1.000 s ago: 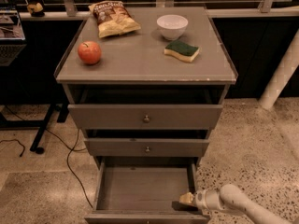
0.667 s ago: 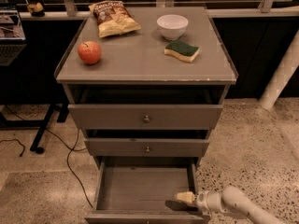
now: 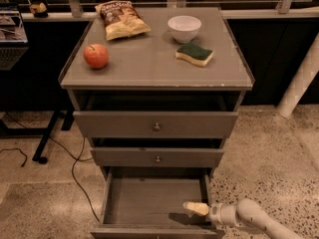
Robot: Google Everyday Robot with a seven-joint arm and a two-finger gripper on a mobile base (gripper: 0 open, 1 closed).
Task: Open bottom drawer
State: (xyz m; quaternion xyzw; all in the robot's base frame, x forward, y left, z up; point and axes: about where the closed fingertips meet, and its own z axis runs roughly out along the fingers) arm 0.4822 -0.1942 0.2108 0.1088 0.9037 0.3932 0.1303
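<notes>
The bottom drawer (image 3: 149, 203), lowest in the grey chest (image 3: 149, 71), stands pulled well out, and the claw (image 3: 195, 208) sits inside it near its right wall, whether spread or pressed together I cannot tell.

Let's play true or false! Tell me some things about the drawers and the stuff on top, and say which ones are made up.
1. The bottom drawer is pulled out. True.
2. The gripper is up on the cabinet top. False: it is low down, inside the bottom drawer, near its right side.
3. An apple sits on the cabinet top. True.
4. The sponge lies inside the bowl. False: it lies on the cabinet top, in front of the bowl.
</notes>
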